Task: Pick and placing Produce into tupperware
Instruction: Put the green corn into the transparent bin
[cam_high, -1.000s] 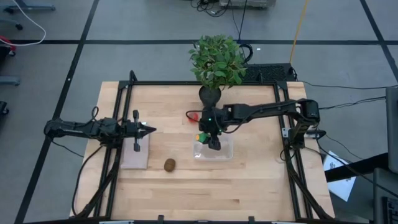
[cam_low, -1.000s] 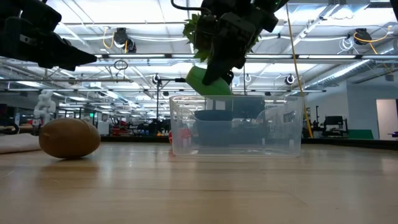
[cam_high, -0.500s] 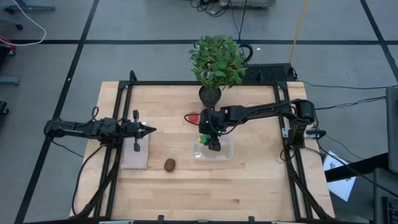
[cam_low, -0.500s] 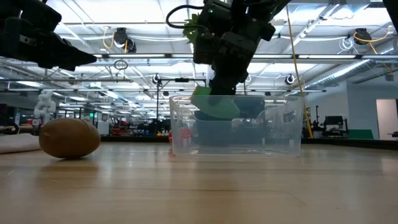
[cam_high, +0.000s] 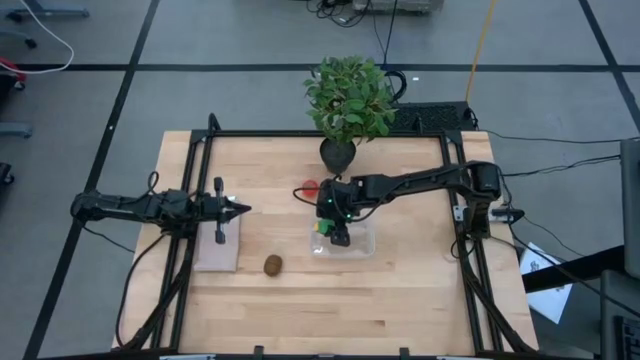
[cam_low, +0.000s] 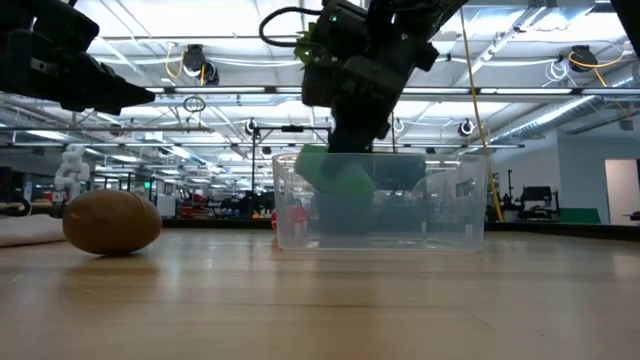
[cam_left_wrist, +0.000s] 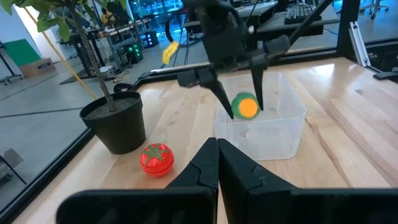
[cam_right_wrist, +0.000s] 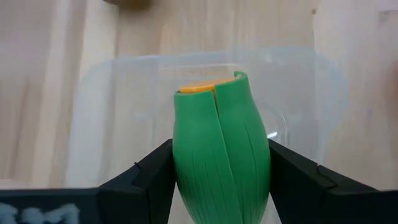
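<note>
**One green piece held down inside the tupperware**

One bright green oblong piece (cam_right_wrist: 221, 149), orange at its cut end, sits clamped between the right gripper's (cam_high: 340, 236) two dark fingers (cam_right_wrist: 152, 171), one pressed on each flank. The low view shows the piece already below the rim of the clear tupperware (cam_low: 455, 205), tilted inside the walls; whether it touches the floor of the tub I cannot tell. The right arm reaches across to the tub from the right side of the table. Just beyond the tupperware, towards the potted plant (cam_high: 348, 95), lies the small red tomato (cam_left_wrist: 156, 157), resting on the wood beside the plant's dark pot. The brown kiwi (cam_high: 272, 264) lies on the table well apart from the tupperware, near the pale flat slab (cam_high: 217, 250). Over that slab hangs the left gripper (cam_high: 243, 209), fingers pinched together on nothing, pointing towards the tupperware.
</note>
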